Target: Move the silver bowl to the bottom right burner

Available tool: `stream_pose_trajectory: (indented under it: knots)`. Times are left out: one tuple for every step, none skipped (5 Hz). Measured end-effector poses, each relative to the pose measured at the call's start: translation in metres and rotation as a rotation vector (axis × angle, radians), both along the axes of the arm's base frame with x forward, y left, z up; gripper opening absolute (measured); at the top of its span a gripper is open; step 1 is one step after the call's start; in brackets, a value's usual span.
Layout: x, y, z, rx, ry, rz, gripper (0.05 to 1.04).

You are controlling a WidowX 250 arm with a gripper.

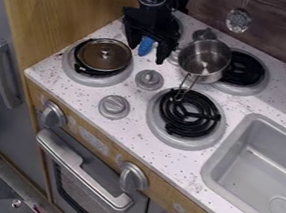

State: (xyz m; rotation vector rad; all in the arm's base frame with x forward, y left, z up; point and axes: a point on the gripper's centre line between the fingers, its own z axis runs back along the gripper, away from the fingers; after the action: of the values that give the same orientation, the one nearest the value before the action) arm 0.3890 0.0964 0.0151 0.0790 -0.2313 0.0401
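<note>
A speckled white counter [129, 129] surrounds the near right burner [185, 119], with a wooden panel [73, 7] well to that burner's left. Below the burner, on the left, is a grey oven door [82, 193]; just to the burner's right is a grey sink [224, 151]. Up and to the left of the burner, the black gripper [146, 53] hangs down with its fingers well apart. A blue item [146, 47] shows between them; I can't tell whether they touch it. Up and to the right of the near right burner is the far right burner [246, 71]. Left of the near right burner and a bit beyond it sits a lidded pan [104, 54]. The silver bowl [204, 59] is beyond the near right burner, by the far right one's left edge, its wire handle reaching back toward the landmark's far side. Smaller still, two round knobs, one nearer [114, 107] and one farther [149, 79], lie to the near right burner's left.
</note>
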Motion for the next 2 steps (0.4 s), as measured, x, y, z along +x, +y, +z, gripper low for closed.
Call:
stream_pose_trajectory:
  knots:
    - [-0.005,-0.002,-0.017,-0.013,0.043,0.002,0.998]
    - [0.005,-0.015,-0.02,-0.043,0.03,-0.039,0.998]
